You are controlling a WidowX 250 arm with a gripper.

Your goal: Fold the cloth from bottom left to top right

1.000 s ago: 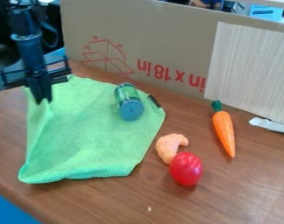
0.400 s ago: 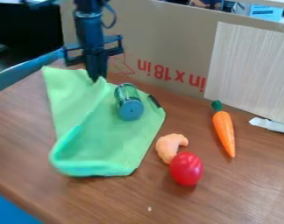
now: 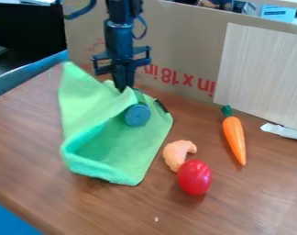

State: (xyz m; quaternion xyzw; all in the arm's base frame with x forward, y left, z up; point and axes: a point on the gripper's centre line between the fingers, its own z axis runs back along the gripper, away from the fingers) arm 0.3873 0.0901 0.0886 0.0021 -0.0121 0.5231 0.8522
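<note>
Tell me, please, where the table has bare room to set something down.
The table is bare at front right, nearer than the carrot and right of the red toy, and left of the cloth. A smaller gap lies between cloth and carrot. It is crowded around the gripper and can, and beside the orange curved toy.

The black arm (image 3: 119,41) hangs down, claw (image 3: 121,87) pinched together.

Loose toys and can on wood table (image 3: 249,206)

Green can (image 3: 137,115), blue end showing, rest partly hidden. Orange curved toy (image 3: 173,155) right next to shiny red oval toy (image 3: 194,177). Orange carrot (image 3: 235,138), green top, apart on right. Cardboard (image 3: 188,41) behind, red print, pale streaked panel (image 3: 261,69) in front; whitish strip (image 3: 285,131) near panel's bottom edge
</note>
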